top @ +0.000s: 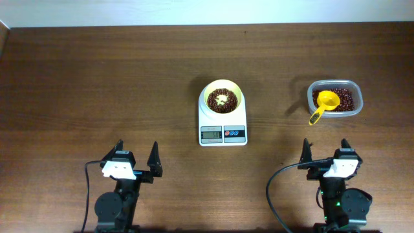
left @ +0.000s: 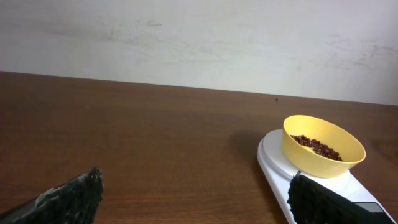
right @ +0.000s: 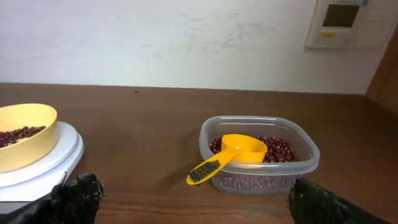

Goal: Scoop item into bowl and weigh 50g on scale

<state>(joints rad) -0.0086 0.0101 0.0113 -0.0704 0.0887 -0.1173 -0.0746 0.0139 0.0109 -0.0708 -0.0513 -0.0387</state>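
The pale-yellow bowl [top: 223, 97] sits on the white scale [top: 222, 133] at the table's middle, with some reddish-brown beans [top: 216, 94] in it. It also shows in the left wrist view [left: 323, 151] and at the left of the right wrist view [right: 25, 134]. More beans [right: 283, 149] fill a clear container [top: 335, 98] at the right, where a yellow scoop [top: 325, 103] rests on the rim, handle pointing out. My left gripper [top: 137, 157] and right gripper [top: 325, 153] are both open and empty, near the front edge, well short of everything.
The scale's display and red and blue buttons [top: 234, 134] face the front edge. A white wall [left: 199, 43] runs behind the table, with a wall panel [right: 348, 23] at the right.
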